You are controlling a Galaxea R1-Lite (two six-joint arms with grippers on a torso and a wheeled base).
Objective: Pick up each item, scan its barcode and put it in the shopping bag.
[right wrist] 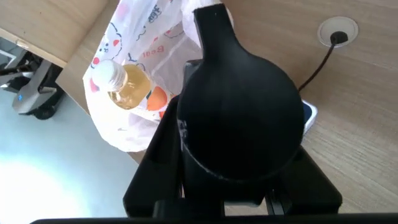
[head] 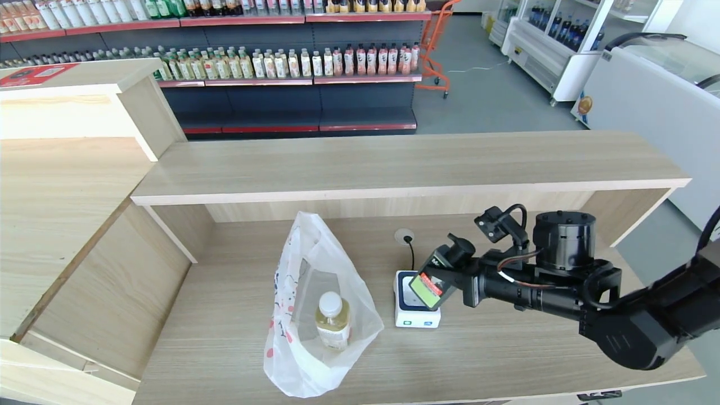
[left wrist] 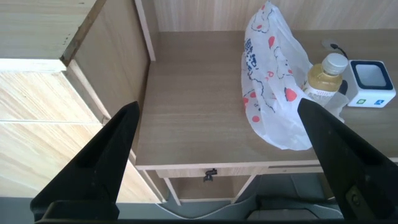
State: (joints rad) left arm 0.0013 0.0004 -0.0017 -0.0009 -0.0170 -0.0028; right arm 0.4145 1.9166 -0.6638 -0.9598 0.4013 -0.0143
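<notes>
while the right gripper (head: 444,270) clamps a black container with a green-and-red label (head: 427,288) between its partly open jaws, the container hangs tilted just past the jaw tips, directly above the white scanner (head: 417,322). the scanner sits on the wooden counter (head: 506,349) right below the jaws. the shopping bag (head: 292,337) stands near, ahead of the jaw tips, its mouth open, with a pale yellow bottle (head: 333,318) upright inside. the left gripper (left wrist: 217,106) has its jaws spread wide with nothing between them; the bag and bottle lie ahead of them, well apart.
</notes>
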